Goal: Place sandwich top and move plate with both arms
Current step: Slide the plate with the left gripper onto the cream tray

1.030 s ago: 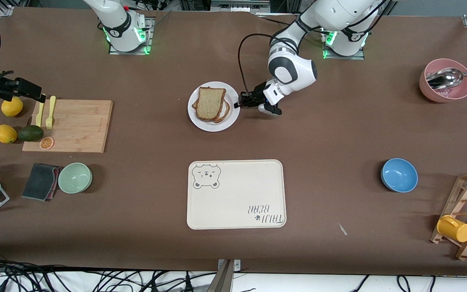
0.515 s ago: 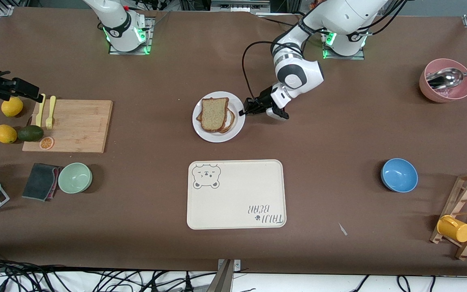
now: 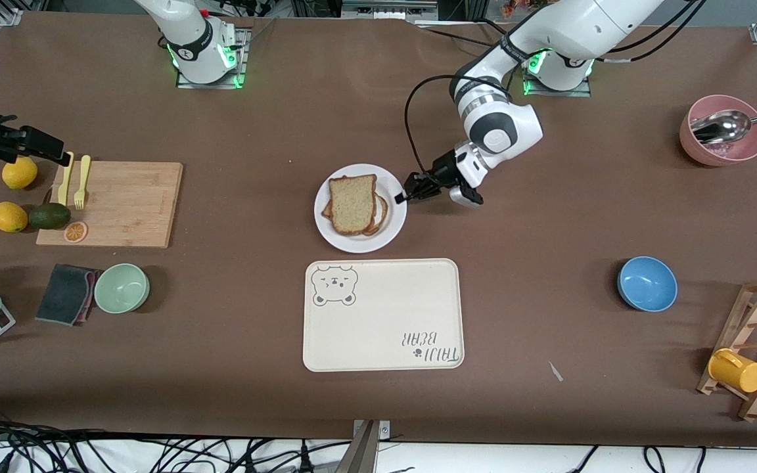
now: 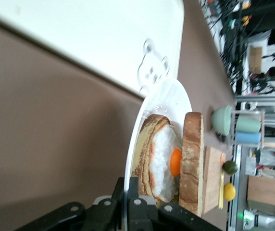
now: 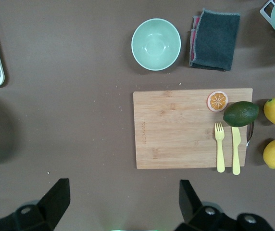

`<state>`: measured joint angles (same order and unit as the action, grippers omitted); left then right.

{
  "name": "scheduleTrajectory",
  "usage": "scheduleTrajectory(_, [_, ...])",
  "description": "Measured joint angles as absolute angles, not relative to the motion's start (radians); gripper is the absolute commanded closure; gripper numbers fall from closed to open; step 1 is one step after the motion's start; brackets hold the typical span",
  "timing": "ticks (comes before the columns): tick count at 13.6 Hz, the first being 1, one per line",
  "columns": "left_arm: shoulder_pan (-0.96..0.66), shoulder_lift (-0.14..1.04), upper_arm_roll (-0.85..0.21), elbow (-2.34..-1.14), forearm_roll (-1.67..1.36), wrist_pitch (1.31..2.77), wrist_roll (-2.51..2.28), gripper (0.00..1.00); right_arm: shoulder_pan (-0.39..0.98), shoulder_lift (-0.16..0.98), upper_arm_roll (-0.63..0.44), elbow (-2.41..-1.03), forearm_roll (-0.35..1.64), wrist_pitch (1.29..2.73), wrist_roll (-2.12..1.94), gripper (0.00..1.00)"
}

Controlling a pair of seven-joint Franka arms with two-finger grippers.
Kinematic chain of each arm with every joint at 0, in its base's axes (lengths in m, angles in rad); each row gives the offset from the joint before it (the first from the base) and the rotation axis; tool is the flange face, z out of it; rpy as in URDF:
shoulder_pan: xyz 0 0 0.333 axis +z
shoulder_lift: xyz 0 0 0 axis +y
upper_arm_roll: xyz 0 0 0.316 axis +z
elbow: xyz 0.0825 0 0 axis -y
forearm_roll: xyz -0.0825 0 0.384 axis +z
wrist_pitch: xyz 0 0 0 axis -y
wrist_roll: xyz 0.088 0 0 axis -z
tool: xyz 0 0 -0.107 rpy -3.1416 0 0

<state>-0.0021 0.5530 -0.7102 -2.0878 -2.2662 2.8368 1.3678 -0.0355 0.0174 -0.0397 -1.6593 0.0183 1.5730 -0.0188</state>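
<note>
- Front view: the plate (image 3: 361,244) is seen near the table's middle, just farther from the camera than the bear tray (image 3: 385,315).
- On the plate a sandwich is stacked; the sandwich top (image 3: 352,203) lies uppermost.
- Left wrist view: a fried egg (image 4: 167,162) with an orange yolk is shown between the top slice and a darker toast (image 4: 144,154) underneath.
- The left gripper (image 3: 402,196) is pinched tight on the plate's rim, at the edge toward the left arm's end.
- The right gripper (image 5: 123,202) is held spread wide, above the table near the cutting board (image 5: 185,127); nothing is held in it, and that arm waits.
- A pink bowl (image 3: 720,148) toward the left arm's end holds a metal spoon (image 3: 723,126).
- The blue bowl (image 3: 646,283) and the green bowl (image 3: 121,288) are seen with nothing in them.
- On the board lie a yellow fork (image 3: 81,180), a yellow knife (image 3: 65,177) and an orange slice (image 3: 75,231).
</note>
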Motion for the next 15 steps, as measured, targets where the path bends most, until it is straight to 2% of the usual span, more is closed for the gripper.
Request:
scheduleTrajectory(4, [0.007,0.573,-0.682,-1.992,-2.266,2.837,1.367,1.00,-0.036,0.019,-0.040,-1.659,0.018,1.571,-0.019,0.00])
scheduleTrajectory(9, [-0.004,0.700,-0.589,-1.812,-2.266,2.836,1.385,1.00,-0.036,0.019,-0.041,-1.659,0.018,1.570,-0.019,0.00])
scheduleTrajectory(13, [-0.105,0.788,-0.465,-1.693,-2.266,2.836,1.393,1.00,-0.036,0.019,-0.041,-1.659,0.018,1.570,-0.019,0.00])
scheduleTrajectory(15, [-0.131,0.823,-0.448,-1.662,-2.266,2.837,1.395,1.00,-0.036,0.020,-0.041,-1.659,0.018,1.569,-0.019,0.00])
